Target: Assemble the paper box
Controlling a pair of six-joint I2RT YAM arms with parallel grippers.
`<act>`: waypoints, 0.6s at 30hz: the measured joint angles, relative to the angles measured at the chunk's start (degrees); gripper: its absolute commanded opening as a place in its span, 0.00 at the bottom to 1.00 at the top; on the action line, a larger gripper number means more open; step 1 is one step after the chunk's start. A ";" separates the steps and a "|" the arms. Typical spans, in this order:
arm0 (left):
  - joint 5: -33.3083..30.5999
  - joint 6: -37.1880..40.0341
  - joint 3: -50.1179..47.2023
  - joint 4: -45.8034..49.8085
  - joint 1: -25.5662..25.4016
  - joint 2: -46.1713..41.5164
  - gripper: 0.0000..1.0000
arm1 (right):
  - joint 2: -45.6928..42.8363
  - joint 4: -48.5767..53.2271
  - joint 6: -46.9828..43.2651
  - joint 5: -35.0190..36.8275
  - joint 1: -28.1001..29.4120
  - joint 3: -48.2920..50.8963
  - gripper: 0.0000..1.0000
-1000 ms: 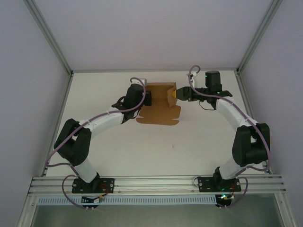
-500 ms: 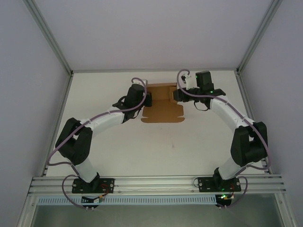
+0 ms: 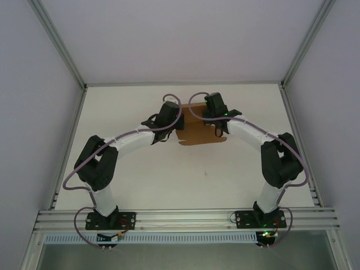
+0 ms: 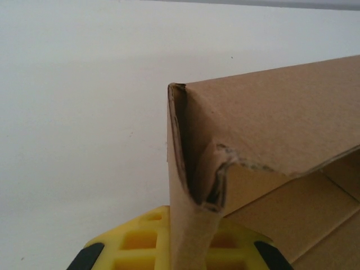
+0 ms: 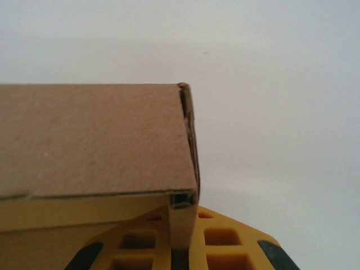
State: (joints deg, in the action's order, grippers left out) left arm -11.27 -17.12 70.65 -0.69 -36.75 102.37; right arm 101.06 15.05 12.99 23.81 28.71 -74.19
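Paper box [image 3: 198, 134]: brown cardboard, far centre of white surface [image 3: 169, 174]. Near part of cardboard lies flat. Left arm arcs in from left, left claw [image 3: 178, 119] at box's left edge. Right arm arcs in from right, right claw [image 3: 208, 116] over box's far right part. Wrists close together above cardboard, fingertips hidden beneath them. Purple cables loop along both arms.
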 measured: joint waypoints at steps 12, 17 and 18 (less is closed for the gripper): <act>-3.50 -1.97 2.29 0.87 -0.72 0.61 0.00 | 3.43 5.01 6.03 9.44 2.03 -6.01 0.00; -8.17 -2.54 4.42 3.56 -0.74 1.79 0.00 | -1.73 -3.32 4.17 1.03 1.18 1.49 0.24; -8.35 -2.58 4.42 3.58 -0.74 1.79 0.00 | -2.93 -5.18 3.61 -1.44 0.81 3.21 0.30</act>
State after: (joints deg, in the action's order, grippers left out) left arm -19.62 -19.70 75.07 2.90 -37.50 104.16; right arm 98.13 9.87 16.60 22.37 29.52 -70.98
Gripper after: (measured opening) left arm 0.071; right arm 0.207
